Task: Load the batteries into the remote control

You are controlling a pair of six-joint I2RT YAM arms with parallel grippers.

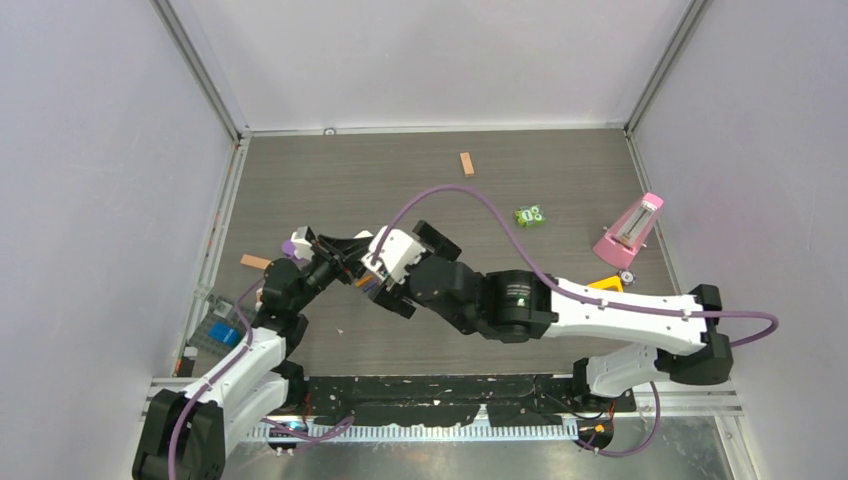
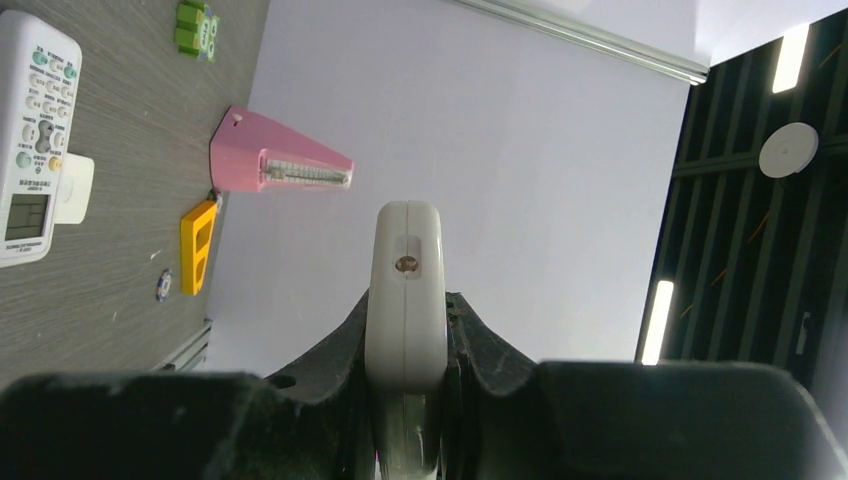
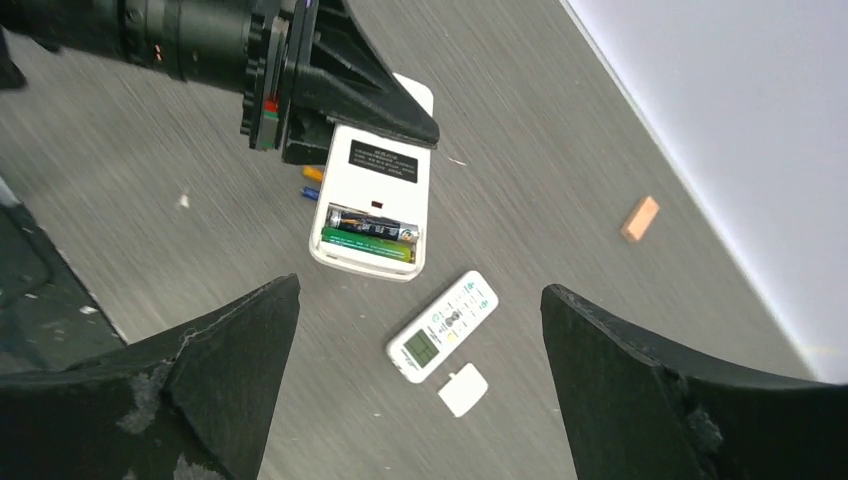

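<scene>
Your left gripper (image 2: 405, 322) is clamped on one end of the white remote control (image 3: 398, 190) and holds it up off the table (image 3: 520, 150). The remote's labelled back faces the right wrist camera. The battery compartment at its free end is uncovered. A dark cell (image 3: 372, 224) and a green cell (image 3: 365, 246) lie side by side in it.

Your right gripper (image 3: 420, 290) hangs just above that compartment with its fingers (image 3: 235, 345) spread wide and nothing between them. From above, the two grippers nearly meet at the left middle of the table.

An orange cell (image 3: 313, 173) and a dark blue cell (image 3: 309, 192) lie on the table, only their ends peeking out from behind the held remote's edge.

A second white remote with a display (image 3: 443, 325) lies face up on the table, and a small white battery cover (image 3: 463, 390) sits just beside its display end.

Well apart from these you have a tan wooden block (image 3: 639, 218) near the back wall, a green block (image 1: 530, 215), a pink metronome (image 1: 630, 228) and a flat yellow piece (image 1: 607, 284) on the right side.
</scene>
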